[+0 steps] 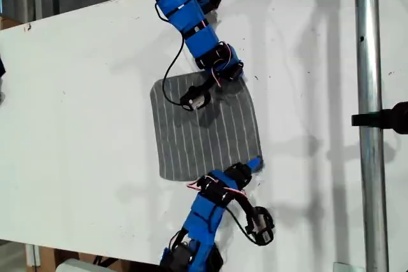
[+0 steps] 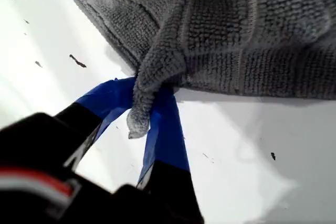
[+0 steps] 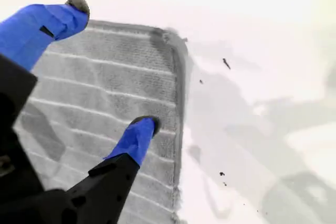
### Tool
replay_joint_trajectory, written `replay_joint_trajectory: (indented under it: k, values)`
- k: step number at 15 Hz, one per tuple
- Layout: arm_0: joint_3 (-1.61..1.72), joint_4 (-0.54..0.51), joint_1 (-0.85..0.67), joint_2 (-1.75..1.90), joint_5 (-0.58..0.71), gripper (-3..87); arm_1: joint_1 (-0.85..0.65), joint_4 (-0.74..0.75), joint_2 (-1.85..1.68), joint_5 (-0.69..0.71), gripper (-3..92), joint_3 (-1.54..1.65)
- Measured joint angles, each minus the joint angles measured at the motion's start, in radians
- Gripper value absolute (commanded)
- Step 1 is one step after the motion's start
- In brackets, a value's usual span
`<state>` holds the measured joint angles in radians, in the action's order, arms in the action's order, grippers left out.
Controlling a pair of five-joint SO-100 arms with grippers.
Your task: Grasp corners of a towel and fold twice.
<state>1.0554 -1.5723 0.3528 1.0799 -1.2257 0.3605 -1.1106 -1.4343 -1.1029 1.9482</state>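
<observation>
- Towel [image 1: 207,128]: grey with thin white stripes, lies mostly flat and unfolded in the middle of the white desk [image 1: 83,93] in the exterior view, one arm at each end.
- My first gripper [image 2: 149,103]: jaws clamped on a towel corner [image 2: 140,114]; a pinched tuft of cloth sticks out between the two blue tips, and the towel edge bunches up and lifts just above them.
- In the exterior view my first gripper [image 1: 253,164] sits at the towel's lower right corner, on the arm that comes in from the bottom edge of that view.
- My second gripper [image 3: 113,66]: jaws apart, no cloth between them. One blue tip rests on or just over the striped cloth near the towel's edge; the other is higher, with a bit of grey fuzz on its end.
- A flat towel corner [image 3: 170,38] lies near my second gripper's tips, not gripped.
- In the exterior view my second gripper [image 1: 217,84] is over the towel's top edge, on the arm from the top of that view.
- Metal pole [image 1: 370,125] runs down the exterior view's right side, well apart from the towel.
</observation>
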Motion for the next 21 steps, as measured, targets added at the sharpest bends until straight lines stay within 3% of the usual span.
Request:
replay_joint_trajectory:
  k: [6, 9, 13, 15, 17, 19, 21]
  values:
    - [-0.026, 0.104, 0.020, -0.233, -0.106, 27.5, 0.000, -0.005, 0.000, 0.009, -0.1, -0.002]
    - [-0.037, 0.120, 0.026, -0.249, -0.133, -1.5, 0.000, -0.005, 0.000, 0.009, -0.1, -0.002]
    - [-0.078, 0.109, 0.008, -0.272, -0.146, -2.8, -0.008, -0.006, 0.002, 0.009, -0.1, -0.020]
    - [-0.106, 0.034, 0.002, -0.268, -0.138, -2.8, 0.008, -0.044, 0.003, 0.009, -0.1, -0.066]
    - [-0.104, -0.025, 0.014, -0.206, -0.120, -2.8, 0.054, -0.147, 0.003, 0.008, -0.1, -0.190]
    - [-0.104, -0.037, 0.055, -0.069, -0.074, -2.8, 0.124, -0.302, 0.017, 0.008, -0.1, -0.400]
    - [-0.092, -0.046, 0.084, 0.071, -0.051, -2.8, 0.169, -0.364, 0.009, 0.009, -0.1, -0.545]
